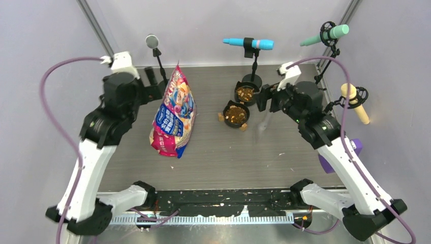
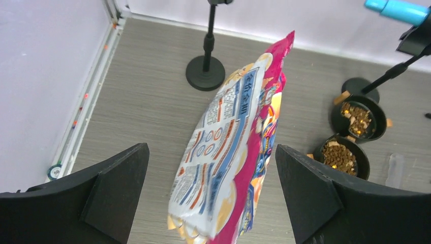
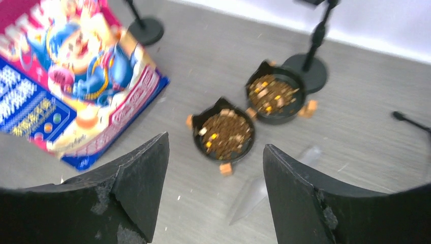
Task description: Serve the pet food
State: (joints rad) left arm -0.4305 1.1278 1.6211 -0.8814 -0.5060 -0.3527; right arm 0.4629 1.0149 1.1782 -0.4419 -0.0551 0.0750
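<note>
The pet food [image 1: 236, 114] is brown kibble filling two small black bowls, a near bowl [image 3: 223, 134] and a far bowl [image 3: 274, 94]. The pink-and-blue printed bag [image 1: 174, 114] stands tilted on the table left of the bowls. My left gripper [image 1: 152, 89] is at the bag's upper left. In the left wrist view this gripper [image 2: 211, 147] is wide open and the blurred bag [image 2: 239, 152] shows between its fingers, touching neither. My right gripper [image 1: 264, 99] hovers right of the bowls, open and empty [image 3: 216, 142]. A clear plastic scoop [image 3: 264, 183] lies on the table beside the near bowl.
Microphone props on black stands ring the back and right: a grey one [image 1: 151, 40], a blue one [image 1: 249, 43], a teal one [image 1: 325, 35] and a cream one [image 1: 356, 104]. One round stand base [image 2: 205, 73] sits behind the bag. A purple object [image 1: 356, 147] lies at the right edge.
</note>
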